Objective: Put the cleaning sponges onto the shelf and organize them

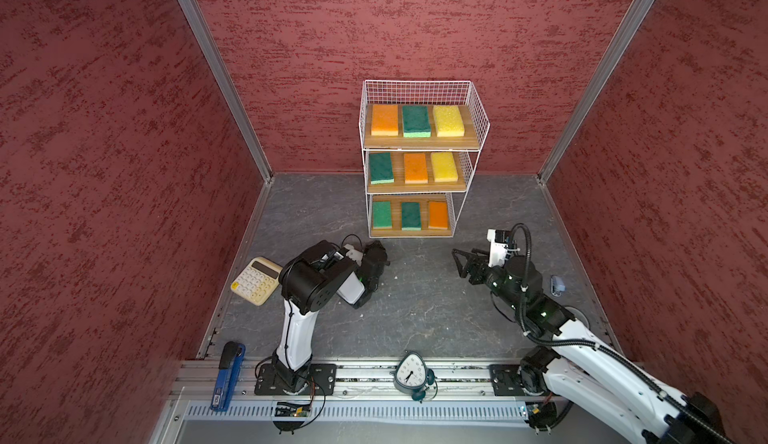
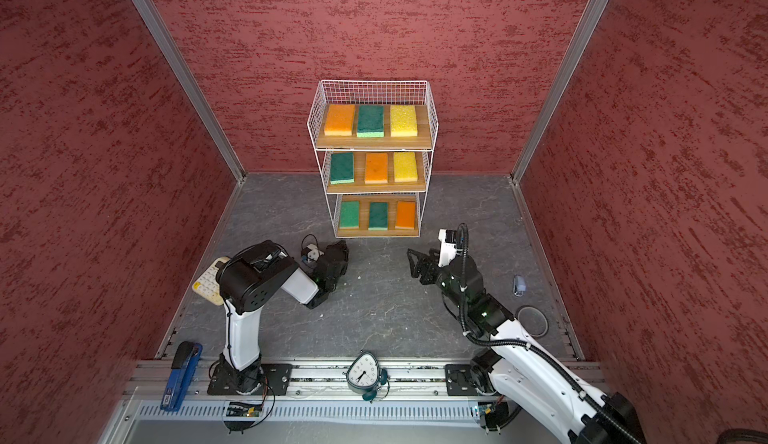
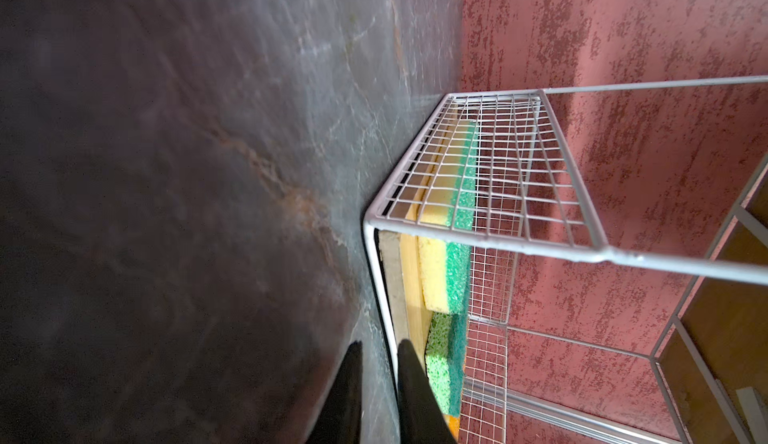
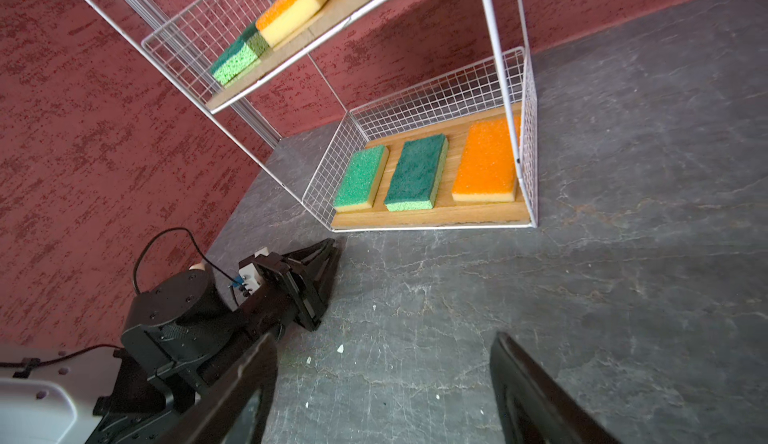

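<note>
Nine cleaning sponges lie three per tier on the shelf. Left gripper: fingers narrowly parted, empty. Right gripper: fingers spread wide, empty

Three sponges are laid side by side at each level of the shelf, near the back wall; a calculator is laid front-left.
</note>
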Action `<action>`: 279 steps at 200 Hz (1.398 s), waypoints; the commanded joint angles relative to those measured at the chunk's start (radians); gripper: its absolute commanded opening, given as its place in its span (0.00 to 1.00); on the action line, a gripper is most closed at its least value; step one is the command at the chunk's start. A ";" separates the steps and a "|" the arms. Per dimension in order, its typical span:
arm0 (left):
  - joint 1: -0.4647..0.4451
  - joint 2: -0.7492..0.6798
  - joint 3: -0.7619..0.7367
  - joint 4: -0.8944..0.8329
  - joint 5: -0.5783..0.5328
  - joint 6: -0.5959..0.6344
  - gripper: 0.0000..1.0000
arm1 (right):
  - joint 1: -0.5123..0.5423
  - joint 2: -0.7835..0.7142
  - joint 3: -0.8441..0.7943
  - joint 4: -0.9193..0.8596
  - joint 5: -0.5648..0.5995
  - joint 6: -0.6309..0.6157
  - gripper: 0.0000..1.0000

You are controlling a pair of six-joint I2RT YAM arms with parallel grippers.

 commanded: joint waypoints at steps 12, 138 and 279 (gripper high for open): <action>0.006 -0.019 -0.062 -0.137 0.039 0.054 0.19 | 0.004 -0.004 0.026 -0.029 0.038 0.019 0.80; -0.026 -0.621 -0.002 -0.954 -0.120 0.479 0.26 | 0.004 0.022 0.019 -0.016 0.052 0.001 0.79; 0.202 -0.966 -0.024 -1.127 0.179 0.873 0.21 | 0.025 0.343 0.177 0.041 0.048 0.119 0.71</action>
